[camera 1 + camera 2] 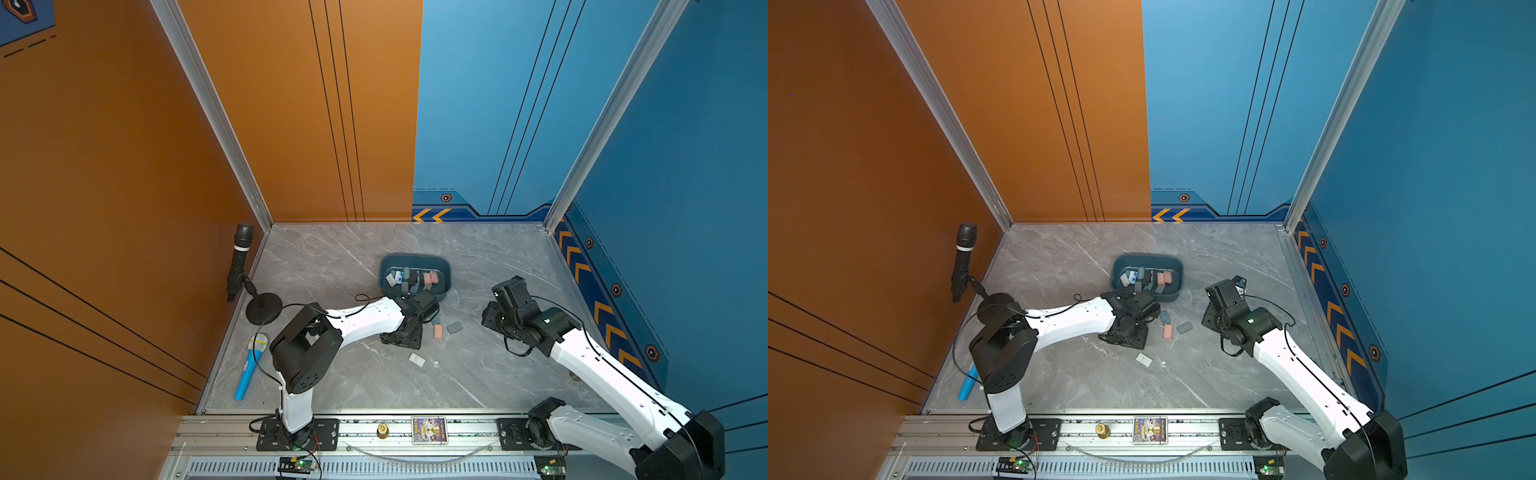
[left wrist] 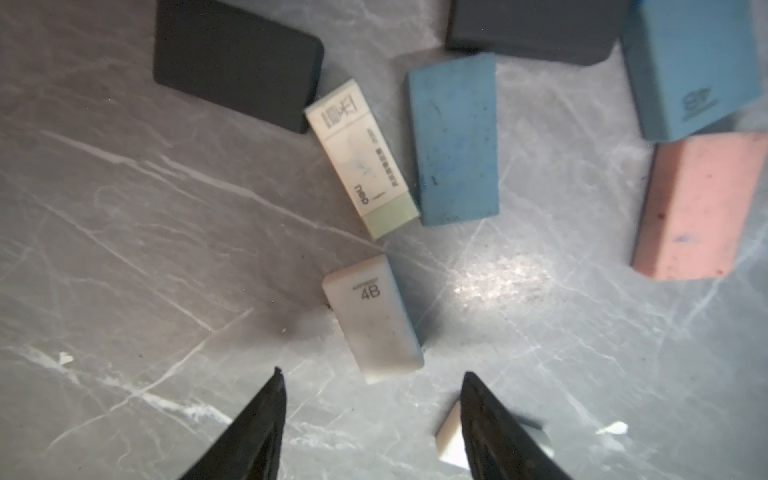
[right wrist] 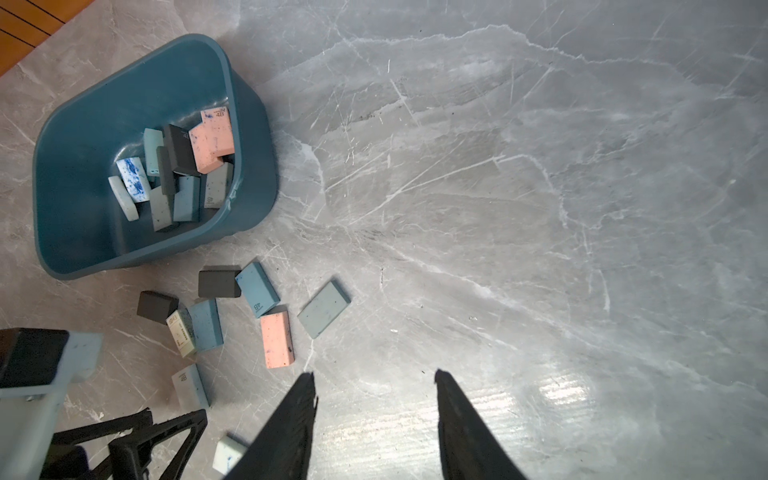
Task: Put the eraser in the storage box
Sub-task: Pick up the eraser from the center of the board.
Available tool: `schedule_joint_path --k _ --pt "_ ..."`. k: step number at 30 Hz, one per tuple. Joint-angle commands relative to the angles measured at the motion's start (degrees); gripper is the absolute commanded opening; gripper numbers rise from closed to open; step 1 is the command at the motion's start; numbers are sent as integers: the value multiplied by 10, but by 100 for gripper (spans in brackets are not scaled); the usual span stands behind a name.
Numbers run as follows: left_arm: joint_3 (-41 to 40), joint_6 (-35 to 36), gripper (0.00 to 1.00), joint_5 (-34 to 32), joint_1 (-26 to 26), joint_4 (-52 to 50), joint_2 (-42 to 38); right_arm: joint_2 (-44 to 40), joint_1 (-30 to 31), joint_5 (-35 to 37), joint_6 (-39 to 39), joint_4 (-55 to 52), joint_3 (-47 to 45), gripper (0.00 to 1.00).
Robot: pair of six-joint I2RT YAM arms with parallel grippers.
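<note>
- Left hand [image 2: 372, 376] hovers low over the counter [image 2: 124, 249], its fingers spread wide and holding nothing.
- Just ahead of the fingertips, in line with the gap between them, lies a white 4B eraser [image 2: 372, 316], flat and slightly askew. I take it as the next pick.
- A small white eraser [image 2: 449, 440] sits right against one finger. The descent would best keep that finger from catching it.
- To grip well, I would centre the hand over the 4B eraser, turn slightly to match its slant, and close across its narrow width.
- Beyond it lie a sleeved white eraser [image 2: 361, 158] touching a black eraser [image 2: 237, 62], then a blue eraser [image 2: 455, 141] and a pink eraser [image 2: 702, 208], near enough to be nudged.
- Farther on, the storage box [image 3: 83, 137] stands just past this loose group, already holding a heap of erasers. The carry is short, but the lift should clear the rim before release.
- Right hand [image 3: 374, 374] waits well apart over bare counter, open and empty.
</note>
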Motion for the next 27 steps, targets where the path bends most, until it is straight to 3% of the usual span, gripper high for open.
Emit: schedule_joint_path --k 1,15,27 --pt "4 -12 66 -19 1 -15 11 -7 -4 15 9 -8 -7 49" --pt "-26 -11 64 -34 23 -15 9 0 -6 10 7 -6 -6 49" --pt "-14 9 54 -32 25 -6 6 8 -7 6 8 -1 -3 49"
